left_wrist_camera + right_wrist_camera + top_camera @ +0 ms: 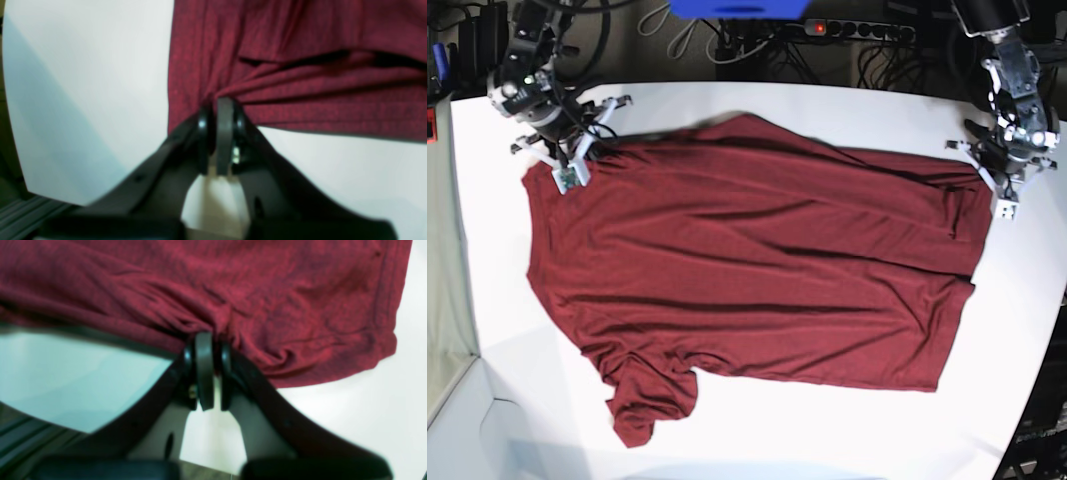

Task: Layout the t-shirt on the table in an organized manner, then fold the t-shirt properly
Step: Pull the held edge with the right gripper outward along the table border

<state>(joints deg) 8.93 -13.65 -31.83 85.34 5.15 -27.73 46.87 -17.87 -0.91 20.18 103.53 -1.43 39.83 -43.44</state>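
the t-shirt [747,270] lies spread across the white table [827,110], stretched between the two grippers, with creases fanning from each pinch; the left gripper [222,103] is pressed together on an edge of the fabric; the right gripper [208,336] likewise pinches a bunched fold. behind both grippers, beyond the table's far rim, lie dark cables [757,45] and a power strip [857,30].

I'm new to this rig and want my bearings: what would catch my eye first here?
The maroon t-shirt dominates, spread across the white table with one sleeve crumpled at the near left. Each far corner has a pincer shut on the fabric: the right pincer pinches a bunched fold, and the left pincer grips the shirt's edge, pulling creases toward it.
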